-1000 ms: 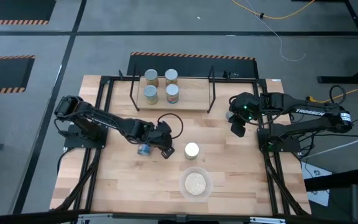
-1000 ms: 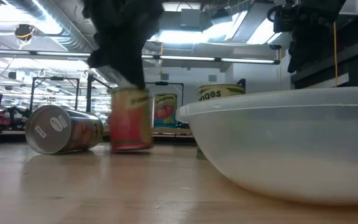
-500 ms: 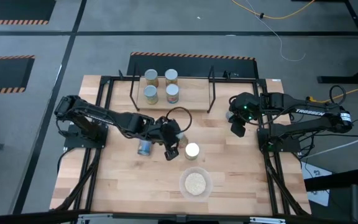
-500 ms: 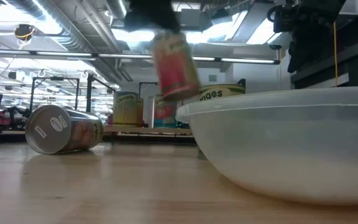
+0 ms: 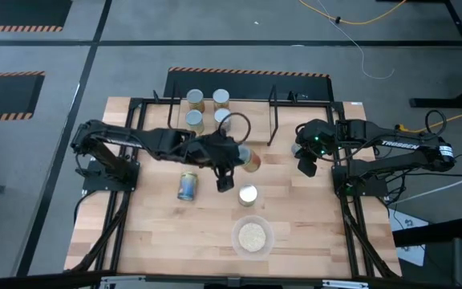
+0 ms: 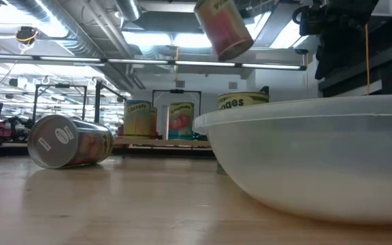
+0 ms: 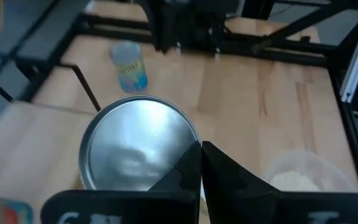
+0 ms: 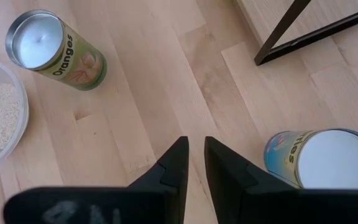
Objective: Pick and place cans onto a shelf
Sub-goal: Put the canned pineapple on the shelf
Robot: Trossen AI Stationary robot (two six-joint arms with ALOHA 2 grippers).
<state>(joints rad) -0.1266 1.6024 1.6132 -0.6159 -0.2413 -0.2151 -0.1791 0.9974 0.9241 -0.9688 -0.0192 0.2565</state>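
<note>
- Raised and carried toward the shelf since the earlier frame – the red-labelled can (image 6: 224,28) now hangs tilted in the air, well above the counter (image 5: 151,233), where half a second ago it was lower and nearer the bowl.
- Farthest left of the loose ones, a blue-labelled can (image 5: 187,186) lies on its side on the counter; being round and smooth, it is judged likely to roll if nudged, so it would best be taken across the label wall, at mid-length.
- The left tool (image 7: 201,146) is closed narrow at the edge of the carried can's shiny lid, and the can is held there – a grip at the rim that is judged slippery on a stiff, probably weighty tin, which may explain the tilt.
- Four cans (image 5: 195,98) stand upright on the left half of the shelf (image 5: 251,120); bare board is left on its right half.
- An upright can marked Oranges (image 8: 56,50) stands on the counter in front of the shelf, with the clear bowl (image 5: 252,237) of pale grains nearer the front edge.
- The right tool (image 8: 191,163) waits above the counter off the shelf's right end, its fingers a narrow gap apart and holding nothing; a blue can (image 8: 325,158) stands just beside it.
</note>
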